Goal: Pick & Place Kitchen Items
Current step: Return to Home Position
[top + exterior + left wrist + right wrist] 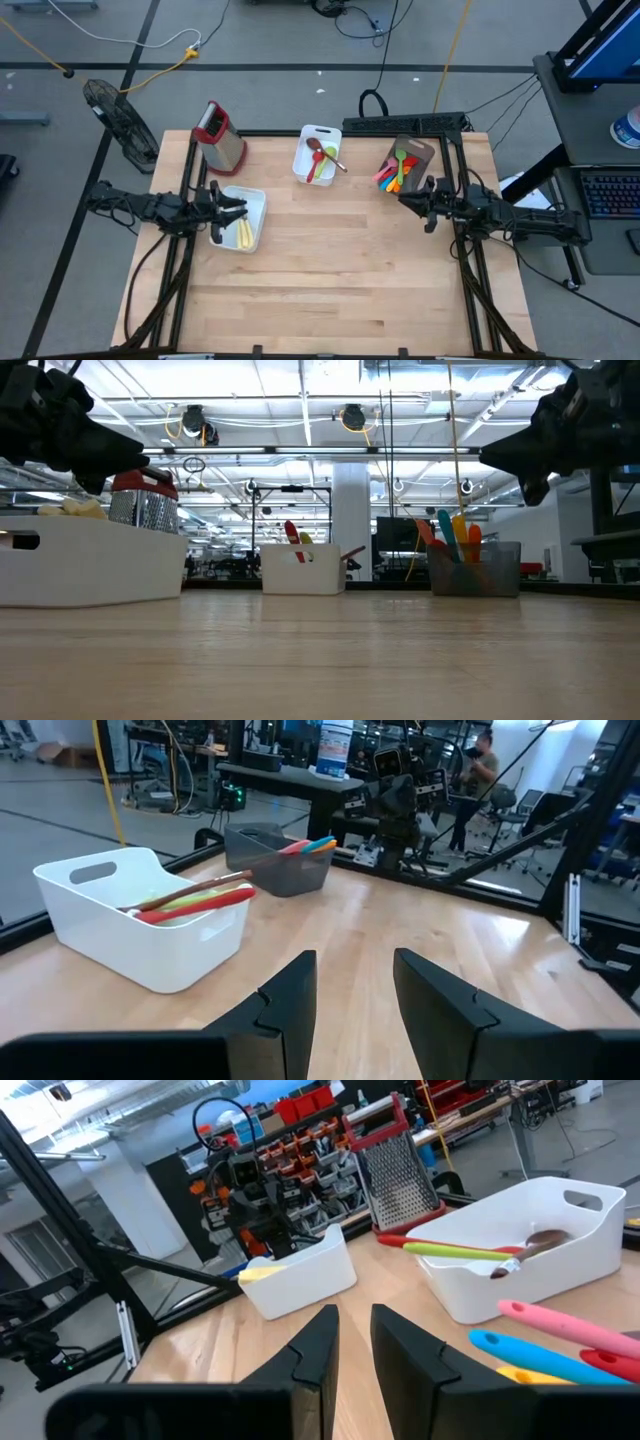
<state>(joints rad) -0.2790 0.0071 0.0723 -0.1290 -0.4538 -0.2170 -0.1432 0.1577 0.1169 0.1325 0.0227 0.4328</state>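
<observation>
My left gripper [238, 208] [355, 960] hovers open at the table's left edge, over a white tub [256, 197] that holds cream-handled pieces [243, 235]. At the right edge my right gripper [402, 200] [353, 1312] hovers with a narrow gap between its fingers and nothing in it, just near of a brown holder [418, 148]. Coloured utensils [393, 172] stand in the holder, handles out. A second white tub [320, 130] at the far middle holds a red spoon, a green utensil and a wooden spoon [190, 898].
A red-topped metal grater [220, 135] stands at the far left corner. The bare wooden tabletop [330, 270] spreads between the arms and toward the near edge. Black frame rails [470, 290] run along the table's sides.
</observation>
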